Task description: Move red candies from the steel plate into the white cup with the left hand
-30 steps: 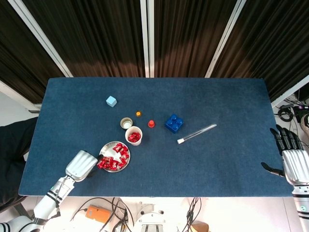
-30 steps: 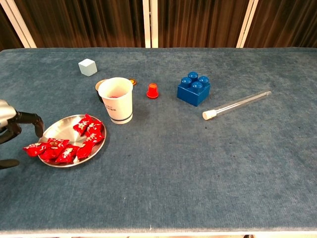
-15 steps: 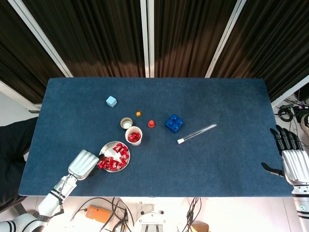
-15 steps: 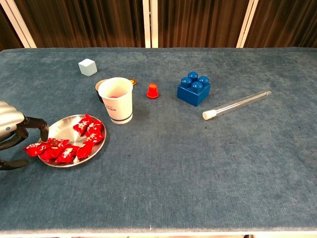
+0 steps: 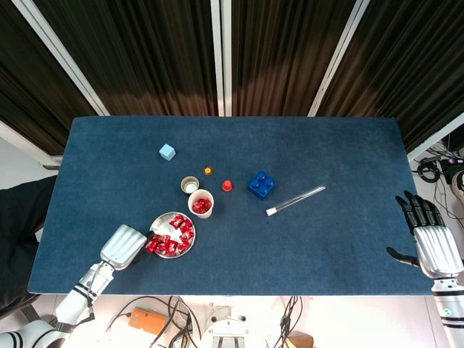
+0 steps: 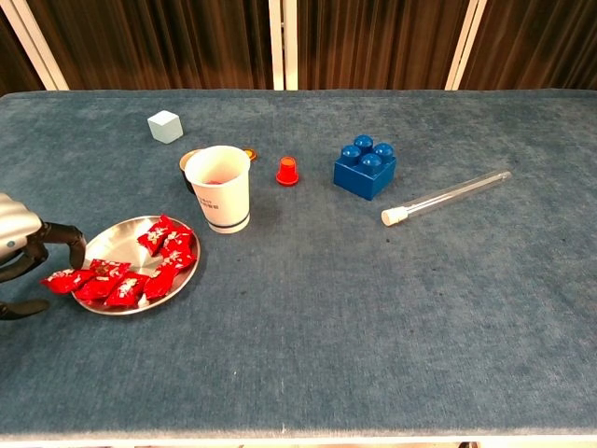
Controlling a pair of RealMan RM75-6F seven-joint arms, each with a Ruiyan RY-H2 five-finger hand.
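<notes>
The left robot hand [image 6: 23, 257] has barely moved since a moment ago; the right robot hand [image 5: 424, 239] has slid a little toward the table [image 5: 348, 239]. The red candies [image 6: 131, 271] lie on the steel plate [image 6: 191, 275]. The white cup [image 6: 220, 187] stands at the plate's 1 o'clock, candies inside. Past it sit an orange cap [image 6: 287, 171], a blue block [image 6: 366, 168] and a test tube [image 6: 446, 197]. The left hand's curled fingers [image 6: 65, 233] touch the candy at the plate's 9 o'clock; I cannot tell if they grip it. The right hand is open, holding nothing.
</notes>
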